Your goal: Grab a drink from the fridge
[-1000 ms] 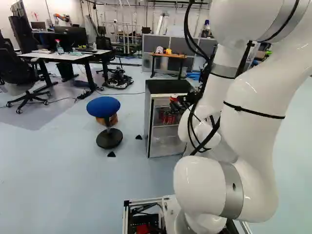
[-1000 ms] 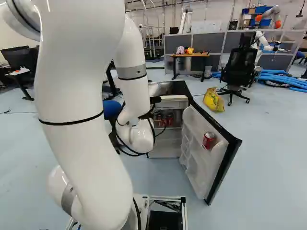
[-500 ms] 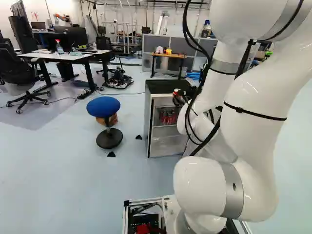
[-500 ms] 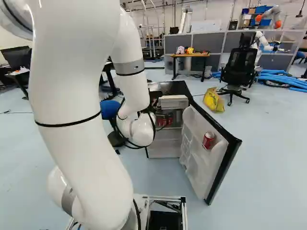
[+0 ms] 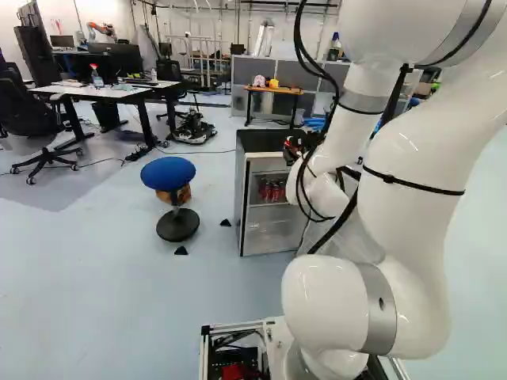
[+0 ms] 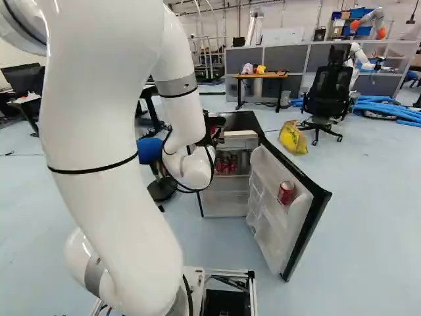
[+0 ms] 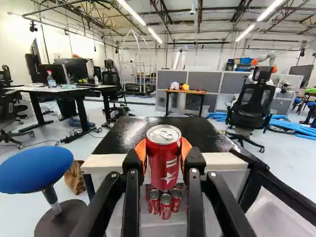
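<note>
Red can (image 7: pixel 164 160) clasped upright in the jaws (image 7: pixel 164 152), an orange pad (image 7: pixel 141 149) on either flank. Side grip leaves the lid clear above — presumably chosen to keep the drink level. Can lies squarely between the jaws, near their tips, base free below; seen over the front edge of the fridge (image 5: pixel 269 150) top, exact gap unclear. More cans (image 7: pixel 165 201) stand grouped on the shelf inside, likely stock within front reach. Door (image 6: pixel 299 227) swung wide, giving the arm room; one can (image 6: pixel 286 192) sits in it. Grab looks done — next, probably, carry clear of that front edge, grip kept firm.
</note>
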{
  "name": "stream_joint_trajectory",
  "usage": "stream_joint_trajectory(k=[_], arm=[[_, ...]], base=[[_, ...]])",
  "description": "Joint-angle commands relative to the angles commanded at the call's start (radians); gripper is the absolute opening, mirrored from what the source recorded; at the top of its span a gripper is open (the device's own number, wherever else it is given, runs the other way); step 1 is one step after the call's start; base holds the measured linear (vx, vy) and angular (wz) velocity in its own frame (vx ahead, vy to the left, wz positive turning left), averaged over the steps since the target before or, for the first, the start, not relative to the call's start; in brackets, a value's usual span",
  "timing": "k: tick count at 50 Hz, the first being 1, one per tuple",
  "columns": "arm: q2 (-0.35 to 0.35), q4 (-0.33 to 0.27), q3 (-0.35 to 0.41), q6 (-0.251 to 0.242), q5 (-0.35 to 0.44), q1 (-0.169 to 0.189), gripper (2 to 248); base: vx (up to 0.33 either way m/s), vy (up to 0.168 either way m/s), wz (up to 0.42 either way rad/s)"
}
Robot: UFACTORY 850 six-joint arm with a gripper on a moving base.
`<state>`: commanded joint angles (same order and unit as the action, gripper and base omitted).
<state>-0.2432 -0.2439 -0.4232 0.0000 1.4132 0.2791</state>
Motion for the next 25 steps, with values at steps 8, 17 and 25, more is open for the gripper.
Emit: stream_joint_trajectory(k=[8,17,25], arm=[[-0.004,0.027,-0.028,0.000,-0.016,-0.009,91],[-0.010,0.058,-0.060,0.000,-0.034,-0.018,91],[-0.024,0.085,-0.088,0.000,-0.050,-0.027,91]], base=[[0.000,0.000,0.000],[0.000,0.000,0.000],[0.000,0.000,0.000]])
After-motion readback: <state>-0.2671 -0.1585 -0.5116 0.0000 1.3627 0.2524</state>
